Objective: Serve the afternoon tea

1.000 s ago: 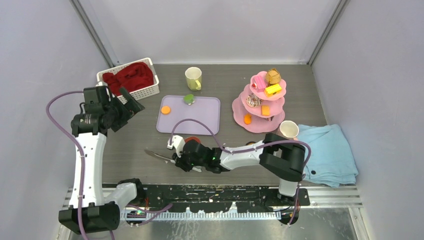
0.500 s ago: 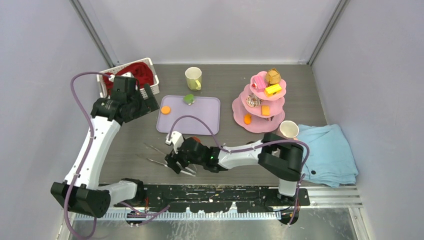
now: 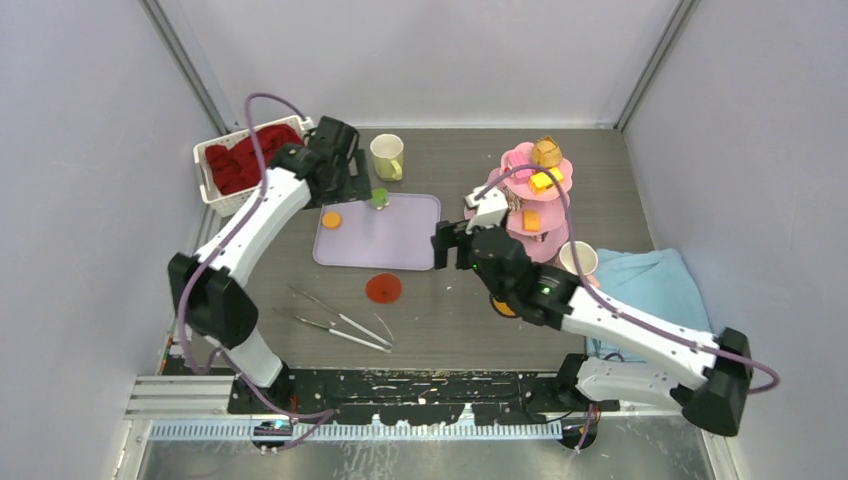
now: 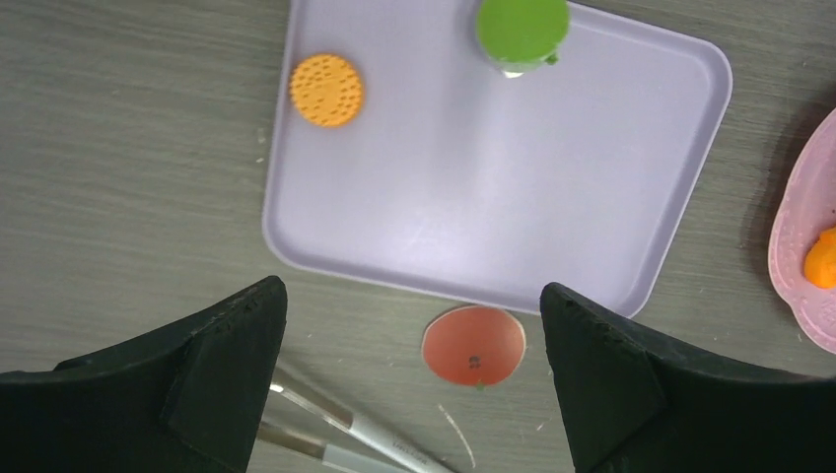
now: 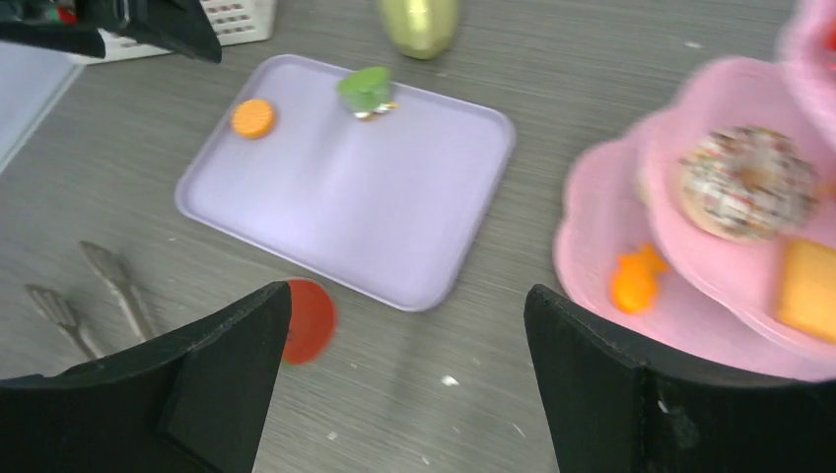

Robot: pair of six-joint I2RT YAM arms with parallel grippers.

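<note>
grippers both released, nothing held. left gripper (image 3: 355, 188) hangs over the upper left corner of the purple tray (image 3: 410, 240), fingers spread wide. right gripper (image 3: 443, 247) gapes just as bare at the tray's right edge, in front of the pink stand (image 5: 592, 222).

now the line that matters: orange biscuit (image 4: 326, 90) and green sweet (image 4: 522, 30) sit on the tray's upper strip, close under the left gripper, so the left arm looks the nearer one. both are round, no long axis to square up to. red disc (image 3: 383, 288) lies off the tray on the bench (image 3: 430, 320), just below its lower edge.

the count: two sweets on the tray, one disc on the bench, several on the three-tier stand, partly hidden by the right arm. one yellow-green mug (image 3: 387, 156) at upper centre, one cream mug (image 3: 578, 258) right of the stand. one pair of tongs (image 3: 335, 320), splayed, running upper left to lower right.
</note>
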